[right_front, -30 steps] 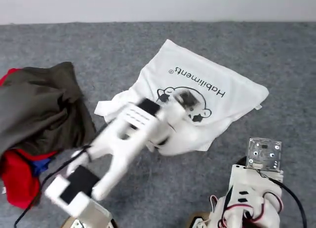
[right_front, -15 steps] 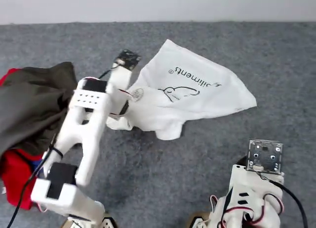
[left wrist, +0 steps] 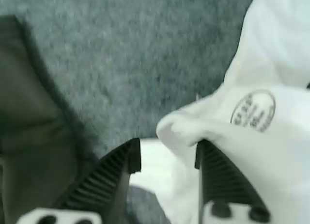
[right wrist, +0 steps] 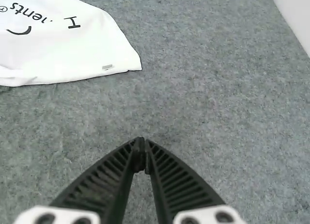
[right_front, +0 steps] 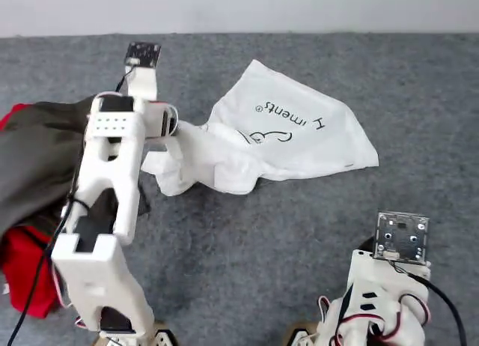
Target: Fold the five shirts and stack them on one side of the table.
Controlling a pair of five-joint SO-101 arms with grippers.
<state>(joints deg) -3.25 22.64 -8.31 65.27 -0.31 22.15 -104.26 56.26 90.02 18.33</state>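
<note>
Opening at the bunched edge of the white shirt (right_front: 299,145), the left jaws seemingly meant to straighten it; the right jaws sat pressed together.

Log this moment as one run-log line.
left end effector: opening at white shirt | right end effector: shut above grey table | shirt pile: unfolded

– What shifted?
– The left gripper (left wrist: 166,149) swung from mid-table to the far left, dragging the white printed cotton shirt (right_front: 299,136) with it; the cloth bunched into folds there
</note>
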